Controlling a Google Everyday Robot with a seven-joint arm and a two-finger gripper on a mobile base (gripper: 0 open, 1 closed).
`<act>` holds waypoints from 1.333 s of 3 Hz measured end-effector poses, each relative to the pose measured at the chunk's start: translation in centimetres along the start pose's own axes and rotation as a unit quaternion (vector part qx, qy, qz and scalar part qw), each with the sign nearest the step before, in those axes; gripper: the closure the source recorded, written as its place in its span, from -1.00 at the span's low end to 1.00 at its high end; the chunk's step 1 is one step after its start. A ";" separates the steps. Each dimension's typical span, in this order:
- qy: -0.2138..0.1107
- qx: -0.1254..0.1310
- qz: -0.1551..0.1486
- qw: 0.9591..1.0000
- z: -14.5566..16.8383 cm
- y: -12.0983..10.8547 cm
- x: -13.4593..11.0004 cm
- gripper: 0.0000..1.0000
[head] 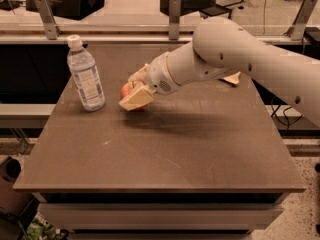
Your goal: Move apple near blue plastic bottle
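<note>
the gripper [135, 92], its fingers closed around the apple [125, 90], holds it low over the table [200, 154] at about 3 o'clock of the blue plastic bottle [86, 77], near but apart, seemingly ready to set it down there.

I log, from the camera view:
- table [200, 149]: brown, flat top.
- blue plastic bottle [86, 76]: upright, white cap, standing at the far left of the table.
- gripper [133, 92]: low over the table, just right of the bottle, fingers clasped on the apple [126, 89].
- apple: near the bottle, apart from it.
- arm [240, 59]: reaches in from the right.
</note>
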State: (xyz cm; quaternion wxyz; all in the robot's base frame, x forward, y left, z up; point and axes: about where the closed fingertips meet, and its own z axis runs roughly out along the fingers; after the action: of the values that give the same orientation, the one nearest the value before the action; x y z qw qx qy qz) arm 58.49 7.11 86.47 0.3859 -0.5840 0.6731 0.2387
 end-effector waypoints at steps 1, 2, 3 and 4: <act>-0.039 -0.031 0.004 0.999 1.3 0.0 0.2 1.00; -0.073 -0.054 0.000 0.996 2.5 0.3 0.1 1.00; -0.073 -0.056 -0.002 0.996 2.7 0.4 0.1 1.00; -0.073 -0.058 -0.003 0.996 2.9 0.6 -0.1 0.66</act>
State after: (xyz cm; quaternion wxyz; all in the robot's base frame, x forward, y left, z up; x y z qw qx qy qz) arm 58.62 9.46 84.76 0.4005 -0.5881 0.6266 0.3180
